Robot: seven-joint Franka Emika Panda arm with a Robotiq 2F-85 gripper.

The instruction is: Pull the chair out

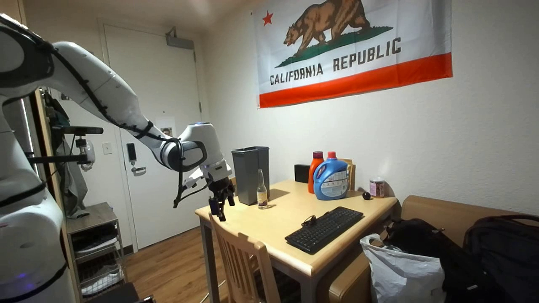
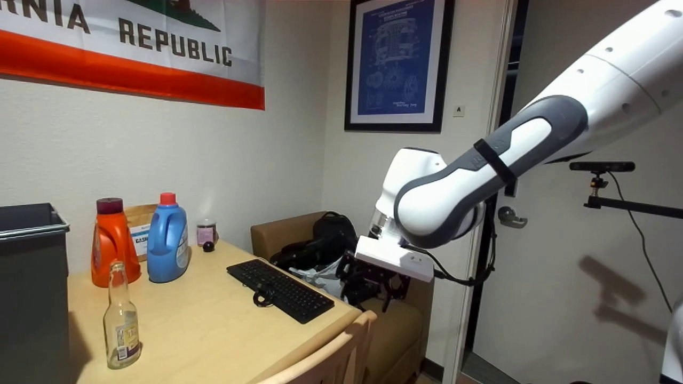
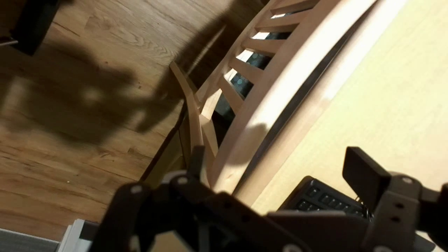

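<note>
The chair is light tan wood with vertical slats. In an exterior view its backrest (image 1: 240, 248) stands at the near edge of the matching table (image 1: 252, 223). In an exterior view only its top rail (image 2: 328, 354) and upper back show at the bottom edge. In the wrist view the top rail (image 3: 273, 101) runs diagonally, with a narrow dark gap to the table edge. My gripper (image 1: 224, 209), also in an exterior view (image 2: 376, 298), is above the rail's end. In the wrist view my gripper (image 3: 274, 157) is open and empty, fingers wide apart. The chair's seat is mostly hidden.
On the table are a black keyboard (image 1: 324, 229), a glass bottle (image 1: 262, 193), a grey bin (image 1: 246, 174), an orange bottle (image 2: 113, 245) and a blue detergent bottle (image 1: 332, 179). A tan bench (image 2: 397, 330) with bags stands beside the table. Wooden floor (image 3: 70, 157) lies behind the chair.
</note>
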